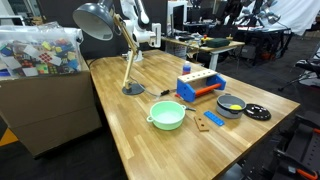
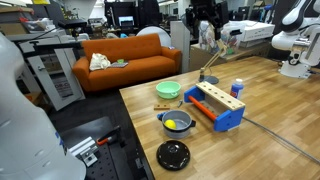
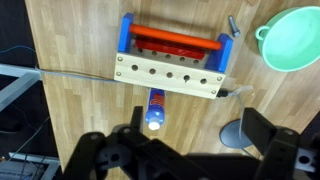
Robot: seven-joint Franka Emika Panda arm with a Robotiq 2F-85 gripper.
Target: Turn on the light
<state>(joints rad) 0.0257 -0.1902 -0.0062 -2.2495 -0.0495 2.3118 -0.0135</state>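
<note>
Hovering gripper (image 3: pixel 182 155) spread wide | light (image 3: pixel 236 133) base partly hidden

Item: your desk lamp (image 1: pixel 128 62), standing upright. Large grey metal dome shade (image 1: pixel 95 20), mouth tipped downward, dark as far as you can see. Slanted light-wood arm (image 1: pixel 127 72) rises from a small round grey base (image 1: pixel 133 89), with the shade overhanging toward 10 o'clock. The base stands on the wooden table (image 1: pixel 125 128), at 10 o'clock from its centre. In your wrist view it sits at 4 o'clock.
</note>
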